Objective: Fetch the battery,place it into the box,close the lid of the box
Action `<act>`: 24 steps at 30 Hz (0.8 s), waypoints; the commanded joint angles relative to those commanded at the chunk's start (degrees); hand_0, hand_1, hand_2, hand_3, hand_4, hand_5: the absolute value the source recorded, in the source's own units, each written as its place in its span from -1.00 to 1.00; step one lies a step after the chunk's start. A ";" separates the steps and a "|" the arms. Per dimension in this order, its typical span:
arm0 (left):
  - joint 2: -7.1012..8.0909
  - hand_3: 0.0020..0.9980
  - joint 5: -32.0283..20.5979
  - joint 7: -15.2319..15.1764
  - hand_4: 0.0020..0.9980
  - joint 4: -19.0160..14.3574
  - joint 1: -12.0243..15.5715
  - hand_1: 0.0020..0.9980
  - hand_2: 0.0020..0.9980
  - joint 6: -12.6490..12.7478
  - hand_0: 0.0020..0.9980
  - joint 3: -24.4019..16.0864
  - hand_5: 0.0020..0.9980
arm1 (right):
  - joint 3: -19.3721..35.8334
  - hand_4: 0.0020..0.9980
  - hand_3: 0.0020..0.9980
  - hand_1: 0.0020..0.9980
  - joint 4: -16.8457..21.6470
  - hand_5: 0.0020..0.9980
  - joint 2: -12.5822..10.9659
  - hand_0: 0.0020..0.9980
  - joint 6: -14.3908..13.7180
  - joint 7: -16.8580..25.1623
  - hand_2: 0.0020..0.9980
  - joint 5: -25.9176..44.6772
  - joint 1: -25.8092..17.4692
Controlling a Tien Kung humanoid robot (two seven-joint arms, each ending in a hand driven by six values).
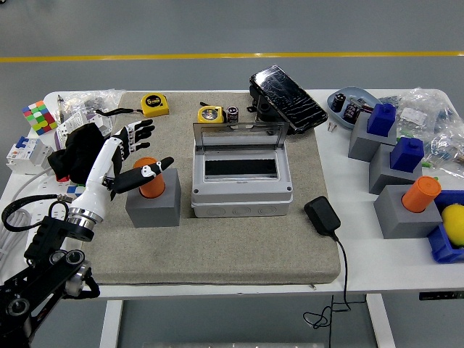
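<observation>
A: Head view: where's the battery?
B: Far side of the mat, beyond the box, whose lid stands raised.
A: The left robot hand?
B: Fingers spread, grasping nothing, above the orange cylinder at the worktop's left.

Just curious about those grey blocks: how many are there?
4: one grey block by the robot's left hand, three stacked stepwise at right. More may hide behind clutter.

You have two yellow tape measures, two orange cylinders and two blue blocks, each on one of four grey cubes, plus one grey lidded box.
</observation>
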 joint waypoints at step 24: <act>-0.11 -0.34 -11.69 -8.69 0.71 5.19 -3.30 -0.33 -0.37 4.42 -0.29 8.02 -1.00 | -0.60 1.00 0.30 0.37 0.18 0.12 0.03 0.30 0.03 -0.02 0.40 0.24 0.24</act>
